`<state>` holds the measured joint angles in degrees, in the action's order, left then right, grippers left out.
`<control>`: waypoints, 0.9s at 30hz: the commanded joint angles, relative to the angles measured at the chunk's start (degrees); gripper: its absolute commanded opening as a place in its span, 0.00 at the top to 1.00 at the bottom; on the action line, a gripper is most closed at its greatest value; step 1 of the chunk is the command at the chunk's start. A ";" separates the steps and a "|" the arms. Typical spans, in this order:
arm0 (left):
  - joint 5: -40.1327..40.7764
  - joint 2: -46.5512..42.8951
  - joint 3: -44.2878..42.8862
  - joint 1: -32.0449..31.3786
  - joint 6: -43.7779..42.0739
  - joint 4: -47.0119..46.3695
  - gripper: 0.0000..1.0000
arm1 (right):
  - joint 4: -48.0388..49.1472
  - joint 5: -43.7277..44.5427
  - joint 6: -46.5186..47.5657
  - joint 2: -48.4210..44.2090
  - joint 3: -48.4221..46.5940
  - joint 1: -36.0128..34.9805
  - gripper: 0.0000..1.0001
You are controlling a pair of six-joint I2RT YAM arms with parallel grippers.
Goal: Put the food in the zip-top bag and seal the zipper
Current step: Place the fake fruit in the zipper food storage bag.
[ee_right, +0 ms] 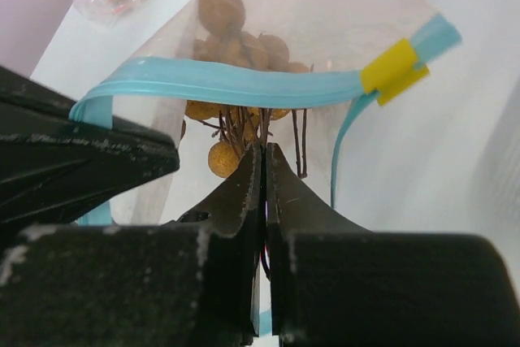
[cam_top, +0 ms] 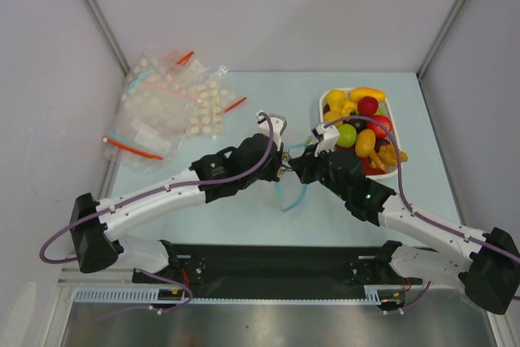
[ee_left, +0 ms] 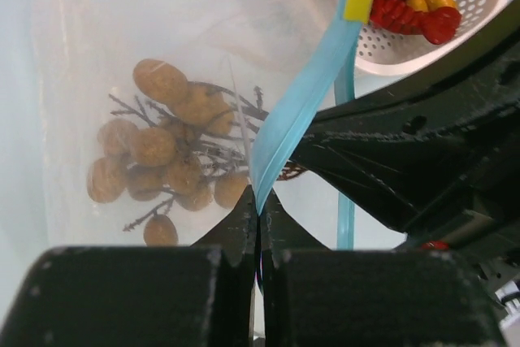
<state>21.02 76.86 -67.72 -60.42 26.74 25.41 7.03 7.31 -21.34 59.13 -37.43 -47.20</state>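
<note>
Over the tabletop point(cam_top: 236, 221), the top camera shows my left arm point(cam_top: 162, 188) and right arm point(cam_top: 422, 225) folded inward. Their wrists meet almost nose to nose at centre, just beside the white tray point(cam_top: 325, 97) heaped with food point(cam_top: 361, 123). A loop of the light blue zipper point(cam_top: 291, 199) hangs below them, and a heap of spare bags point(cam_top: 175, 107) lies well apart at far left.

On the left wrist view, the left fingers point(ee_left: 240, 229) are pinched shut on the zipper strip. The zip-top bag point(ee_left: 122, 54) lies spread beyond, with a twiggy bunch of brown fruit point(ee_left: 162, 160) inside.

On the right wrist view, the right fingers point(ee_right: 244, 193) are closed too, tips at the bunch's twigs just under the strip. I judge they hold the twigs, though I can't be sure. A yellow slider point(ee_right: 394, 67) sits toward the strip's right end. The film looks light, limp and slippery, so I'd grip the stiffer strip.
</note>
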 commanded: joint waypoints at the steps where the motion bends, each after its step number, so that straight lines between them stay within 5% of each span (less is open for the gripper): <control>1: -4.93 -0.92 -3.90 -0.22 -0.29 -0.45 1.00 | 4.49 3.76 -2.21 -0.78 -0.27 -0.35 1.00; 10: -11.35 -5.05 -4.35 -0.22 -3.45 -1.94 1.00 | 6.34 -3.62 -0.37 3.44 -1.33 -0.44 1.00; 20: 0.51 -6.63 -1.28 -0.13 -6.08 -3.60 1.00 | 7.91 -13.54 4.64 8.89 -3.70 -4.39 1.00; 24: -4.12 -10.66 2.06 -0.13 -7.41 -8.61 1.00 | 6.87 -11.27 4.73 9.59 -4.23 -4.83 1.00; 26: -4.58 -12.08 3.21 -0.05 -6.88 -9.85 1.00 | 6.16 -10.13 4.73 9.60 -4.67 -4.83 0.94; 27: -3.80 -12.43 4.00 -0.13 -6.62 -10.11 1.00 | 5.72 -9.69 4.91 9.42 -4.67 -4.83 0.82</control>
<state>17.47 68.10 -64.95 -60.42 20.93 20.88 11.64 -3.44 -18.00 68.47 -39.46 -51.92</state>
